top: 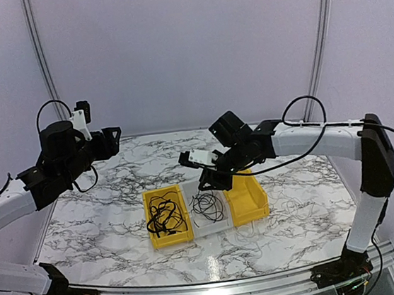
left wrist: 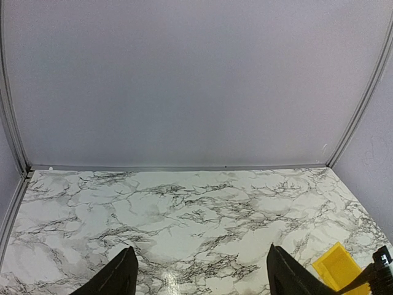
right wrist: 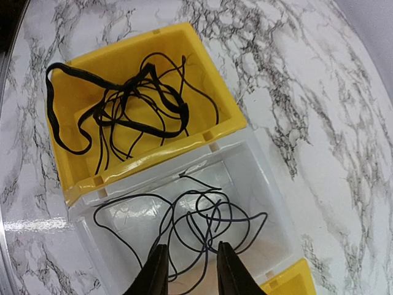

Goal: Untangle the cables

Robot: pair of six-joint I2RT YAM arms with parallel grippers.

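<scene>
— How are the right jaws standing?

— They are hanging just above the clear, translucent plastic bin [right wrist: 261,184], parted by only a narrow gap. Their black fingers [right wrist: 156,273] are framing a few strands below them. They are clamping nothing that I can see, though I cannot tell whether a fingertip is brushing a strand.

— Which strands?

— A thin black cable [right wrist: 206,215] is lying in loose, overlapping loops on the floor of that clear bin.

— And the other cables?

— A tangle of black cables [right wrist: 126,104], one thicker cord among thinner wires, is lying in the yellow plastic bin [right wrist: 206,67] that is touching the clear bin's left wall. A second yellow plastic bin [top: 251,200] is sitting against the clear bin's right wall, with the right arm [top: 310,138] reaching in above it.

— What about the left jaws?

— They are spread wide, with the black fingers [left wrist: 120,276] well apart and nothing between them. They are hovering high and well to the left of the clear bin, above the white marble-patterned desk [top: 99,226], and pointing toward the back wall.
</scene>
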